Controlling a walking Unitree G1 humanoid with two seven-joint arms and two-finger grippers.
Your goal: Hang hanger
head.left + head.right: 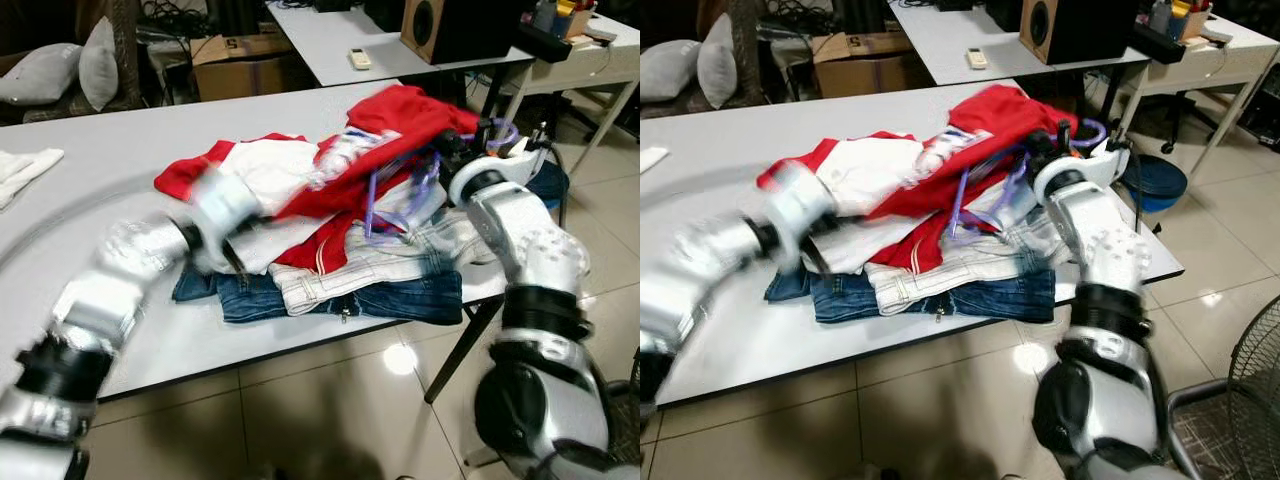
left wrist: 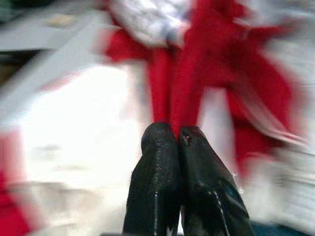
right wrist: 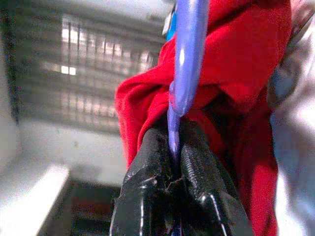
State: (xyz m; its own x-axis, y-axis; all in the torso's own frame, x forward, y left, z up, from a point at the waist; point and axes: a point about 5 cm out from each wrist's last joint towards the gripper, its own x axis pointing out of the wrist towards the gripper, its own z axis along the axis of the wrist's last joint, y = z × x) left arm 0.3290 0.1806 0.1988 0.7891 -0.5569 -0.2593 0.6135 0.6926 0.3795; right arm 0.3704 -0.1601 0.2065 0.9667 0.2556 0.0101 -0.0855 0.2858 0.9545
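The purple hanger point(image 3: 184, 64), tangled in the red garment point(image 1: 400, 125) right of centre, is being pinched by the right gripper point(image 3: 174, 152) for lifting free, while the left gripper point(image 2: 177, 142) is closed on the red garment.

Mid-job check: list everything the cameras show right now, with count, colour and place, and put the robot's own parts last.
hanger: one, purple, on the clothes pile, pinched in the right gripper
red garment: one, red, top of the pile
white and red shirt: one, left side of the pile
jeans: at least two, blue and pale, bottom of the pile
table: one, white, under the pile
far table: one, white, behind
remote: one, white, on the far table
speaker: one, wood and black, on the far table
cardboard box: one, brown, behind
cushions: two, grey, far left
left gripper: jaws shut, at the pile's left, blurred
right gripper: jaws shut on the hanger
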